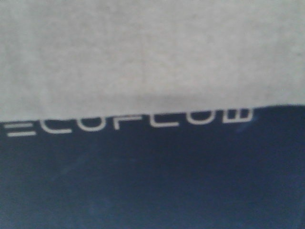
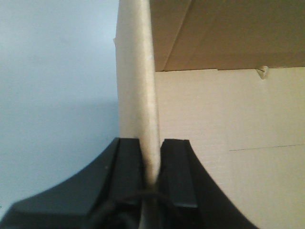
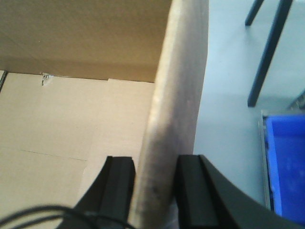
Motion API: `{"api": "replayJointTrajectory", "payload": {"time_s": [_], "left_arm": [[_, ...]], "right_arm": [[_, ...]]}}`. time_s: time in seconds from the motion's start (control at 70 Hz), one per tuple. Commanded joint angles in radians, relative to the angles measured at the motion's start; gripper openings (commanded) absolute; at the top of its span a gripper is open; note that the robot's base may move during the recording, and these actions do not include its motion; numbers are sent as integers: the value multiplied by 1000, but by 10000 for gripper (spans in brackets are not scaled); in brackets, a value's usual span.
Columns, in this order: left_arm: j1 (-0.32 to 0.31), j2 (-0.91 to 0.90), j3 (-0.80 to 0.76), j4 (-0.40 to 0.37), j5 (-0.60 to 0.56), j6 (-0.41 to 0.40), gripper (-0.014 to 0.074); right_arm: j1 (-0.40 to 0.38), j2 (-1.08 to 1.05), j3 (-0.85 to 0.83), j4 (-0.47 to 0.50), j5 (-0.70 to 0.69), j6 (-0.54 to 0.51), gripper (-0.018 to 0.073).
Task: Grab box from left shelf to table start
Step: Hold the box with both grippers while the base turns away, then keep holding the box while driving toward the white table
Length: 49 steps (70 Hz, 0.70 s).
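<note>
The box [image 1: 152,57] fills the front view: pale cardboard above, dark printed panel with white "ECOFLOW" lettering below, very close to the camera. My left gripper [image 2: 152,160] is shut on the box's left side wall [image 2: 140,86], which stands edge-on between its black fingers [image 2: 127,162]. The open box interior [image 2: 228,124] lies to the right of it. My right gripper [image 3: 155,183] is shut on the box's right side wall [image 3: 178,90], with the box interior [image 3: 71,119] to its left. The left shelf is out of view.
Grey floor shows outside the box in both wrist views. In the right wrist view a blue plastic bin [image 3: 286,162] sits at the lower right and dark metal legs [image 3: 269,52] stand at the upper right.
</note>
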Motion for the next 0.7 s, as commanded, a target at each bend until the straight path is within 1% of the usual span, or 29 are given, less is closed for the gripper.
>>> {"api": "replayJointTrajectory", "payload": {"time_s": [0.0, 0.685], "left_arm": [[-10, -5, -29, -35, -47, 11, -104], [-10, -5, -29, -35, -47, 11, -104]], "right_arm": [[-1, -5, -36, 41, -117, -7, 59], [-1, -5, -36, 41, -113, -7, 59]]}}
